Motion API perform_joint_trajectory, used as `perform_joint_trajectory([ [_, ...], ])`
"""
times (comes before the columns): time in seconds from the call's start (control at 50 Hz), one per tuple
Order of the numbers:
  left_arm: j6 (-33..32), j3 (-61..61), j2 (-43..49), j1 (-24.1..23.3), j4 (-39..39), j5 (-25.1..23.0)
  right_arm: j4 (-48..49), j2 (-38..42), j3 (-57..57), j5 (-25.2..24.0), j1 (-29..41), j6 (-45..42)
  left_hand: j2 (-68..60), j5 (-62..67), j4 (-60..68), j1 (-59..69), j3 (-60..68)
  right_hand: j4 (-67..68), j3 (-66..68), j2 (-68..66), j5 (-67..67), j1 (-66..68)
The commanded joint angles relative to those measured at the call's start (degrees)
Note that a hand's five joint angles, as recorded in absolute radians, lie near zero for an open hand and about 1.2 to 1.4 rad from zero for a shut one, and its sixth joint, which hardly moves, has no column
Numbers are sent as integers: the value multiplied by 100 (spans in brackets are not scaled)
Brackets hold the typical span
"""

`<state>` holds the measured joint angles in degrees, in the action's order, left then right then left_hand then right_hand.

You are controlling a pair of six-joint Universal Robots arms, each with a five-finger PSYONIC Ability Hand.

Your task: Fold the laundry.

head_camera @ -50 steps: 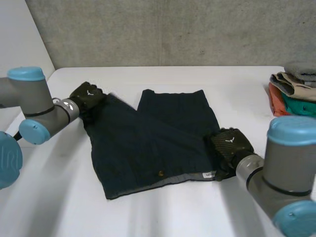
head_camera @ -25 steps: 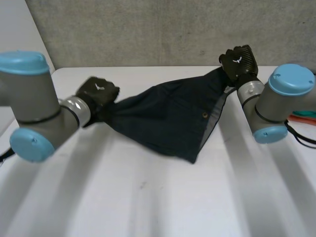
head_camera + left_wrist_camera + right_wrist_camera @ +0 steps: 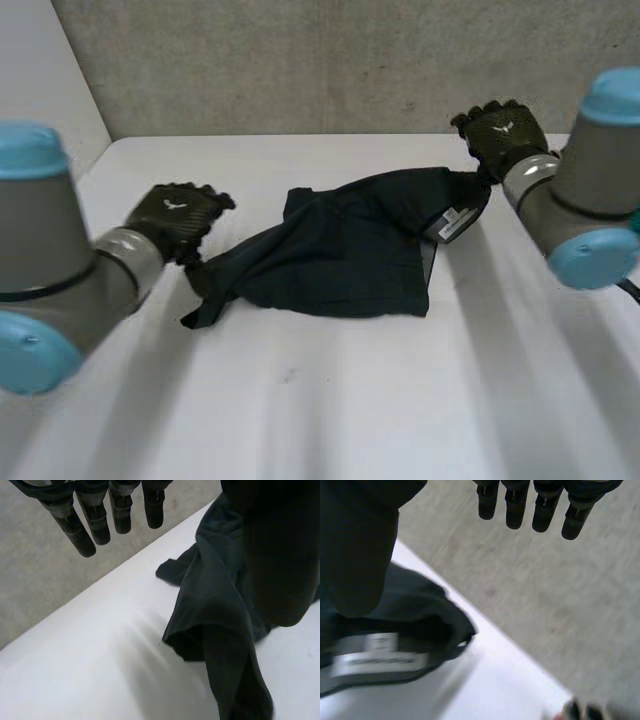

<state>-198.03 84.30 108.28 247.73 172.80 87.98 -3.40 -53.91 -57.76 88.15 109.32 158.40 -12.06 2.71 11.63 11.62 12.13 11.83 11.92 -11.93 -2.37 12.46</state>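
Observation:
Dark navy shorts [image 3: 340,250] lie bunched in a loose heap across the middle of the white table [image 3: 350,400], a white label [image 3: 452,222] showing at their right end. My left hand [image 3: 175,215] hovers at the heap's left end, where a narrow tail of cloth droops to the table. Its fingers [image 3: 95,515] are straight and apart from the thumb, with the shorts [image 3: 215,605] beside it. My right hand [image 3: 500,130] is above the right end near the table's far edge. Its fingers [image 3: 535,505] are straight too, over the shorts [image 3: 420,610] and label [image 3: 375,660].
A grey concrete wall [image 3: 300,60] runs behind the table's far edge. My left arm [image 3: 50,290] reaches in over the table's left side, and my right arm [image 3: 590,200] over its right side. Bare white table stretches in front of the heap.
The shorts lay flat a second ago, then hung stretched between both raised hands. Now they have sagged into a heap and both hands' fingers have straightened.

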Motion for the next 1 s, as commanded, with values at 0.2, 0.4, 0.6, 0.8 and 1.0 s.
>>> perform_joint_trajectory([
  [0.2, 80, 834, 333, 663, -432, -607, -1489, -903, -2177, -721, 686, 481, -1481, 1416, 1524, 1524, 1473, -183, -192, 193, 237, -246],
  [0.4, 177, 325, 1063, 549, -291, -519, 110, 27, -2108, -194, 1117, 851, -2371, 2306, 2414, 2415, 2364, 135, 126, -125, -81, 72],
  [0.6, 177, -1, 1362, 364, -80, -352, 1051, 714, -1703, 52, 1240, 622, -5935, 5870, 5978, 5979, 5928, 2622, 2613, -2612, -2568, 2559],
  [0.8, 195, -1, 793, 241, -45, -176, 1184, 760, -1615, 299, 1188, 96, -6794, 6729, 6837, 6838, 6787, 6817, 6808, -6807, -6763, 6754],
  [1.0, 221, -36, -649, 355, -133, -176, 280, -1068, -1537, 141, 916, -625, -6794, 6729, 6837, 6838, 6787, 6817, 6808, -6807, -6763, 6754],
])
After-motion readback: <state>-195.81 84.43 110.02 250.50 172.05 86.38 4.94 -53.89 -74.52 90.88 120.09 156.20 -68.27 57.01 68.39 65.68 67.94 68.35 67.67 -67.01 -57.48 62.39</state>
